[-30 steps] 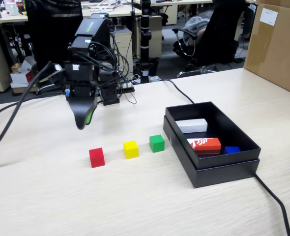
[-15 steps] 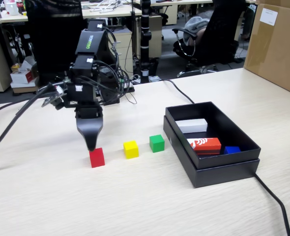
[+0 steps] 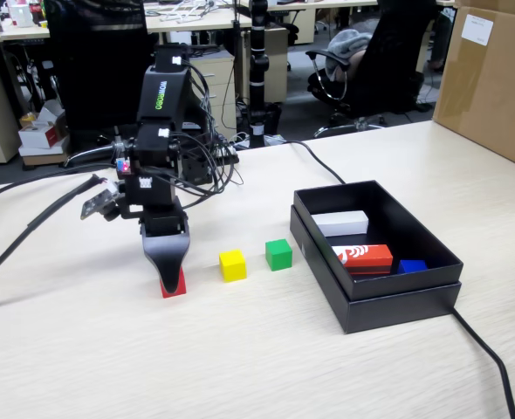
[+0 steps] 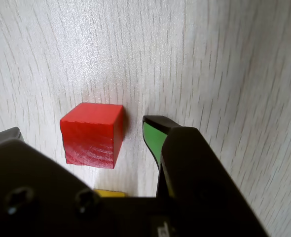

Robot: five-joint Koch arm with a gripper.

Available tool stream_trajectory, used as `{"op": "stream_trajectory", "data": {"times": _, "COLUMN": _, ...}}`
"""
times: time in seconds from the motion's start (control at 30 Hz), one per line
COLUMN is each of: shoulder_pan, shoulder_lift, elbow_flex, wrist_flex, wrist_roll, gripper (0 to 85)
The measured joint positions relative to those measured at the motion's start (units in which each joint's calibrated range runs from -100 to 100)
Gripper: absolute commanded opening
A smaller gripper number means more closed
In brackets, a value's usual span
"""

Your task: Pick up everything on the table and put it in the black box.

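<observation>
Since the claw [image 4: 103,140] sits open around the red cube [image 4: 92,134] without gripping yet, closing off-center could just shove it sideways across the tabletop [image 3: 240,349]

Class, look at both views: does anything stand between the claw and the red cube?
Nothing visible does. The claw is open around the red cube, its green-padded finger just beside the cube with only bare table between.
</observation>
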Motion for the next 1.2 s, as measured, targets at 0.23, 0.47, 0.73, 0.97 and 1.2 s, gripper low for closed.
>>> {"op": "stream_trajectory", "data": {"times": 0.23, "shoulder_pan": 0.24, "shoulder_lift": 2.2, "elbow_flex": 1.1, "wrist_flex": 0.15, "wrist_roll": -0.49, "gripper": 34.4}}
{"op": "stream_trajectory", "data": {"times": 0.47, "shoulder_pan": 0.44, "shoulder_lift": 4.66, "elbow_flex": 3.93, "wrist_flex": 0.15, "wrist_roll": -0.83, "gripper": 15.7}}
{"op": "stream_trajectory", "data": {"times": 0.73, "shoulder_pan": 0.54, "shoulder_lift": 5.57, "elbow_flex": 5.2, "wrist_flex": 0.15, "wrist_roll": -1.03, "gripper": 0.9}}
{"op": "stream_trajectory", "data": {"times": 0.97, "shoulder_pan": 0.39, "shoulder_lift": 4.92, "elbow_flex": 5.84, "wrist_flex": -2.17, "wrist_roll": -1.03, "gripper": 0.9}}
{"op": "stream_trajectory", "data": {"times": 1.2, "shoulder_pan": 6.25, "shoulder_lift": -23.95, "elbow_flex": 5.39, "wrist_flex": -17.19, "wrist_roll": 2.44, "gripper": 0.9}}
